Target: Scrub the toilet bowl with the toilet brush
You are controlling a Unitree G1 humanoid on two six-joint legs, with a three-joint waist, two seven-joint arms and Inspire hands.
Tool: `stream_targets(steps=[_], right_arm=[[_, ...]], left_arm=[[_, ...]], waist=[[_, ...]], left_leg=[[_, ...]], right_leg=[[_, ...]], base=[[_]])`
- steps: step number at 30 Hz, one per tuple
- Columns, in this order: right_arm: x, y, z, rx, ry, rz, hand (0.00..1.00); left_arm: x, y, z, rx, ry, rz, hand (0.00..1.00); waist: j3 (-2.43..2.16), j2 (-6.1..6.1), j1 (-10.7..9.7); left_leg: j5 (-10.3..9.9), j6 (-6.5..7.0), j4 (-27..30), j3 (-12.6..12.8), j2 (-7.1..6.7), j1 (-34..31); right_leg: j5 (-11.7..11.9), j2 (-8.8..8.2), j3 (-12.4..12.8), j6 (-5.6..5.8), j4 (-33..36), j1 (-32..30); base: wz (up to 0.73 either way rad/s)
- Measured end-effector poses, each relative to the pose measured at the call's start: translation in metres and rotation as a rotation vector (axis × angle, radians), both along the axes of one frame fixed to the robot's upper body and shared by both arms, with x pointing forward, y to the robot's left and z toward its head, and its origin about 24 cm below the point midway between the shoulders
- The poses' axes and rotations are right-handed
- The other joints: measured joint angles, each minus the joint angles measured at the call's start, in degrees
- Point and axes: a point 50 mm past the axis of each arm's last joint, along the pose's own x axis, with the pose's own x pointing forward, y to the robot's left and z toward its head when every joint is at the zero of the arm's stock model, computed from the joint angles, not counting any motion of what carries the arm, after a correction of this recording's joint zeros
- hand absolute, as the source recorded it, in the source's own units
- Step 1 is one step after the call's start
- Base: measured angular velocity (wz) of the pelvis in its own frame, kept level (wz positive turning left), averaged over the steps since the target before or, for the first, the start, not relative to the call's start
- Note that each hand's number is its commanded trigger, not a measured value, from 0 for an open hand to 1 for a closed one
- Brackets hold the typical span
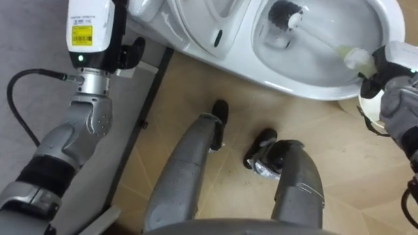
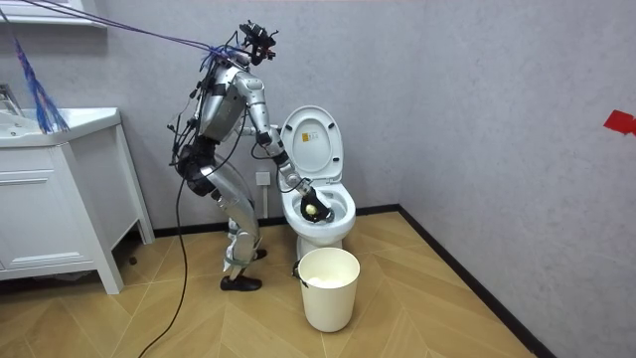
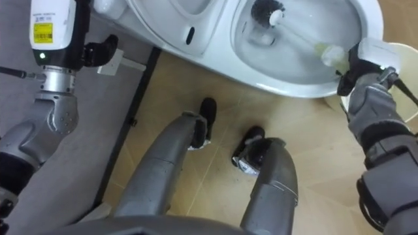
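Mid-job: right hand [image 3: 369, 94] fingers [image 3: 345, 73] curled round brush [image 3: 300, 38] handle, bristle head [image 3: 264, 13] at toilet bowl [image 3: 287, 88] back edge, scrubbing prob underway, rest of bowl left.

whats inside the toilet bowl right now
The dark bristle head of the toilet brush sits low in the toilet bowl, its pale handle slanting up to the right hand at the rim. The head covers the bowl surface beneath it.
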Motion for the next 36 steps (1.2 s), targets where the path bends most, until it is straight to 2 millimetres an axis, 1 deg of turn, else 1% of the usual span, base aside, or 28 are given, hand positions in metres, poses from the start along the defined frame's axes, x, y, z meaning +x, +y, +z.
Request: stream_targets(steps=[3, 8, 9, 11, 12, 13, 14, 15, 16, 17, 19, 24, 27, 29, 30, 31, 32, 33, 34, 35, 36], right_arm=[[0.001, 0.000, 0.002, 0.004, -0.017, 0.000, 1.00], [0.003, 0.006, 0.001, -0.096, 0.008, 0.066, 1.00], [0.001, 0.010, -0.002, -0.137, 0.026, 0.101, 1.00], [-0.002, 0.018, -0.008, -0.202, 0.067, 0.168, 1.00], [-0.003, 0.023, -0.011, -0.244, 0.100, 0.204, 1.00], [-0.005, 0.027, -0.014, -0.276, 0.126, 0.226, 1.00], [-0.006, 0.029, -0.015, -0.288, 0.138, 0.234, 1.00], [-0.011, 0.031, -0.018, -0.301, 0.158, 0.252, 1.00], [-0.017, 0.036, -0.023, -0.303, 0.175, 0.270, 1.00], [-0.020, 0.039, -0.024, -0.301, 0.180, 0.278, 1.00], [-0.024, 0.044, -0.026, -0.297, 0.192, 0.286, 1.00], [-0.024, 0.048, -0.025, -0.297, 0.189, 0.290, 1.00], [-0.023, 0.043, -0.021, -0.297, 0.188, 0.277, 1.00], [-0.018, 0.035, -0.017, -0.287, 0.186, 0.252, 1.00], [-0.015, 0.028, -0.015, -0.256, 0.184, 0.225, 1.00], [-0.010, 0.027, -0.013, -0.196, 0.169, 0.200, 1.00], [-0.008, 0.025, -0.012, -0.165, 0.153, 0.185, 1.00], [-0.006, 0.020, -0.009, -0.104, 0.118, 0.143, 1.00], [-0.002, 0.016, -0.004, -0.069, 0.087, 0.111, 1.00], [0.000, 0.014, -0.002, -0.060, 0.073, 0.099, 1.00], [0.004, 0.011, 0.003, -0.046, 0.048, 0.080, 1.00]], left_arm=[[0.000, 0.001, 0.000, 0.002, 0.001, 0.011, 0.00], [-0.001, 0.002, -0.003, 0.014, 0.021, 0.014, 0.00], [-0.001, 0.002, -0.005, 0.018, 0.030, 0.013, 0.00], [-0.002, 0.001, -0.007, 0.024, 0.046, 0.014, 0.00], [-0.003, 0.001, -0.008, 0.025, 0.057, 0.012, 0.00], [-0.006, 0.001, -0.012, 0.027, 0.076, 0.014, 0.00], [-0.007, 0.002, -0.014, 0.028, 0.085, 0.016, 0.00], [-0.010, 0.003, -0.017, 0.027, 0.099, 0.021, 0.00], [-0.014, 0.005, -0.022, 0.022, 0.116, 0.029, 0.00], [-0.016, 0.006, -0.023, 0.018, 0.122, 0.033, 0.00], [-0.021, 0.009, -0.028, 0.002, 0.137, 0.044, 0.00], [-0.028, 0.012, -0.032, -0.036, 0.130, 0.069, 0.00], [-0.031, 0.013, -0.034, -0.055, 0.132, 0.073, 0.00], [-0.029, 0.014, -0.032, -0.067, 0.113, 0.077, 0.00], [-0.026, 0.014, -0.029, -0.075, 0.105, 0.079, 0.00], [-0.025, 0.018, -0.026, -0.061, 0.100, 0.081, 0.00], [-0.025, 0.020, -0.024, -0.053, 0.095, 0.081, 0.00], [-0.022, 0.021, -0.020, -0.043, 0.081, 0.079, 0.00], [-0.021, 0.022, -0.018, -0.040, 0.072, 0.082, 0.00], [-0.021, 0.021, -0.017, -0.039, 0.063, 0.086, 0.00], [-0.020, 0.021, -0.014, -0.040, 0.043, 0.094, 0.00]], waist=[[0.00, -0.28, -0.6], [-0.26, 0.15, -0.4], [-0.30, 0.45, -0.3], [-0.44, 0.86, 0.8], [-0.60, 1.81, 1.3], [-0.98, 2.75, 1.4], [-1.00, 2.76, 1.7], [-1.09, 2.93, 2.5], [-1.27, 3.22, 2.6], [-1.28, 3.24, 2.6], [-1.48, 3.54, 2.3], [-1.54, 3.62, 2.4], [-1.53, 3.59, 2.7], [-1.42, 3.44, 2.8], [-1.18, 2.97, 2.8], [-1.02, 2.17, 2.8], [-0.84, 1.78, 2.6], [-0.44, 1.00, 2.2], [-0.28, 0.31, 1.6], [-0.21, 0.07, 1.0], [-0.22, -0.44, 0.1]], left_leg=[[0.1, 0.22, 0.2, 0.2, 0.03, 0.2], [0.0, 0.48, 0.5, 0.1, 0.07, 0.5], [-0.1, 0.59, 0.4, -0.1, 0.07, 0.9], [-0.3, 0.46, 0.1, -0.5, 0.23, 1.4], [-0.5, 0.12, 0.0, -0.9, 0.53, 1.6], [-0.5, 0.08, -0.7, -1.4, 0.66, 1.8], [-0.4, -0.01, -1.2, -1.4, 0.67, 2.2], [-0.3, 0.00, -1.6, -1.1, 1.10, 2.9], [-0.4, -0.07, -2.0, -0.9, 1.41, 3.5], [-0.4, -0.13, -2.3, -0.9, 1.49, 3.9], [-0.1, -0.56, -3.5, -1.5, 1.64, 4.6], [-0.5, -1.19, -3.5, -1.4, 2.56, 4.5], [-0.6, -1.31, -3.5, -1.3, 2.65, 4.8], [-0.6, -1.30, -3.5, -0.9, 2.87, 4.7], [-0.6, -1.29, -3.4, -0.6, 2.88, 4.8], [-0.6, -1.28, -3.4, -0.2, 2.97, 4.5], [-0.5, -1.21, -3.4, 0.0, 2.97, 4.4], [-0.3, -1.10, -3.3, 0.1, 2.75, 4.0], [-0.1, -1.00, -3.1, 0.1, 1.91, 3.2], [0.1, -0.90, -3.0, 0.1, 1.65, 2.8], [0.4, -0.70, -2.8, 0.2, 0.89, 2.0]], right_leg=[[0.1, -0.05, 0.2, 0.18, 0.1, 0.1], [0.6, 0.08, 0.0, 0.50, -0.1, 0.7], [0.7, 0.31, -0.2, 0.58, -0.5, 1.3], [1.0, 1.16, -0.3, 0.72, -1.5, 2.2], [1.3, 1.82, -0.7, 0.89, -2.6, 2.9], [1.8, 2.21, -1.2, 1.03, -3.7, 3.4], [2.0, 2.31, -0.9, 1.07, -4.1, 3.6], [2.4, 2.88, -0.6, 0.88, -5.0, 4.2], [2.5, 3.40, -0.7, 0.82, -5.9, 5.0], [2.5, 3.52, -0.8, 0.77, -6.3, 5.4], [2.8, 4.05, -1.3, 0.41, -7.9, 6.4], [3.0, 5.20, -1.6, 0.06, -9.3, 6.9], [2.9, 5.23, -1.7, 0.01, -9.6, 7.2], [2.9, 5.18, -1.8, 0.00, -9.5, 7.1], [2.6, 5.02, -1.6, -0.06, -9.1, 6.9], [2.5, 4.88, -1.3, -0.15, -8.7, 6.4], [2.4, 4.71, -1.3, -0.24, -8.4, 6.0], [2.0, 4.07, -1.0, -0.32, -7.3, 5.1], [1.5, 3.10, -0.9, -0.34, -5.8, 4.0], [1.3, 2.62, -0.9, -0.30, -5.1, 3.4], [0.8, 1.67, -1.0, -0.30, -3.9, 2.4]], base=[[-0.03], [-0.02], [-0.04], [-0.12], [-0.08], [-0.06], [-0.12], [-0.19], [-0.15], [0.00], [0.05], [-0.02], [-0.01], [0.00], [0.00], [0.00], [0.00], [0.15], [0.21], [0.29], [0.26]])
